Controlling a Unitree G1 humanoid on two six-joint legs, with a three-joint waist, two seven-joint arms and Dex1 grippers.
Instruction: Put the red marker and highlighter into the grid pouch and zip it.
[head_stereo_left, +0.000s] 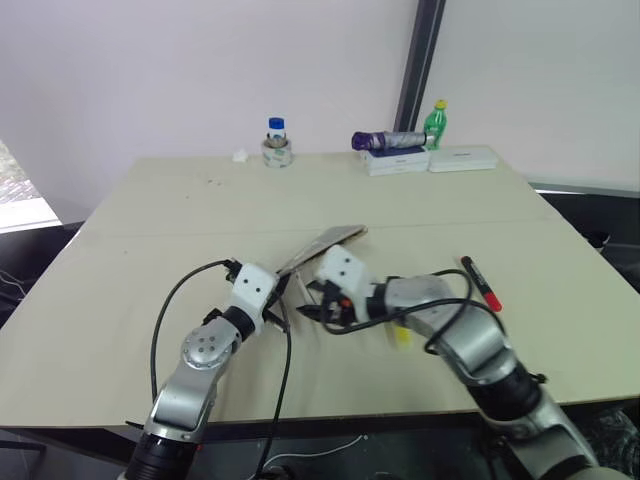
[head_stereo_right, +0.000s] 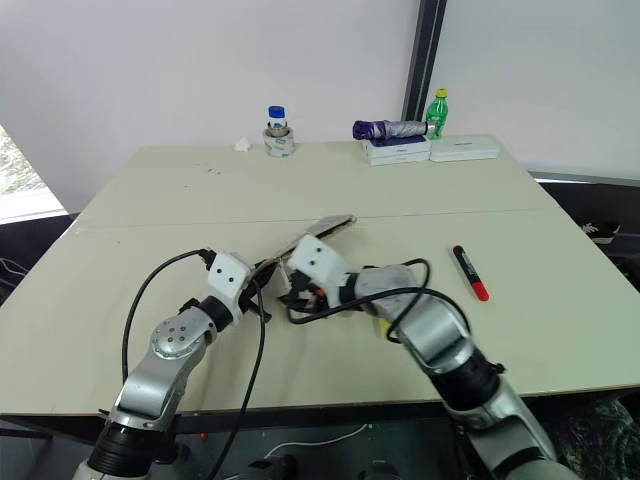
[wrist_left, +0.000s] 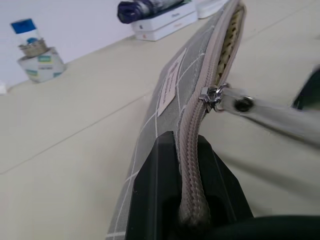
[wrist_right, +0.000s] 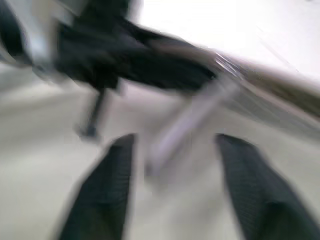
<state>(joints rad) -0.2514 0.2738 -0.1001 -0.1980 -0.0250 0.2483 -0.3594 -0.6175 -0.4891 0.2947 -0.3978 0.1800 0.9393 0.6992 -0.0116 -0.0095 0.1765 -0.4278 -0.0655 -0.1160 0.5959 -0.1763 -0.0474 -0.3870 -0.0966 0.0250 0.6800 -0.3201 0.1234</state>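
Note:
The grid pouch (head_stereo_left: 325, 243) stands on its long edge at the table's middle, zip side up. My left gripper (wrist_left: 180, 142) is shut on its near end, pinching the zip seam. The zip slider (wrist_left: 212, 96) sits a short way past the fingers, its pale pull tab (wrist_left: 265, 114) hanging off to the side; beyond it the zip gapes open. My right gripper (wrist_right: 175, 140) is open right beside the pull tab, holding nothing. The red marker (head_stereo_left: 482, 283) lies flat to the right. A bit of the yellow highlighter (head_stereo_left: 402, 335) peeks out under my right forearm.
Along the far edge stand a blue-capped bottle (head_stereo_left: 277, 143), a folded purple umbrella (head_stereo_left: 390, 140) on white boxes (head_stereo_left: 462, 158), and a green bottle (head_stereo_left: 436, 122). A seam (head_stereo_left: 200, 232) crosses the tabletop. Bare table lies to the left and behind the pouch.

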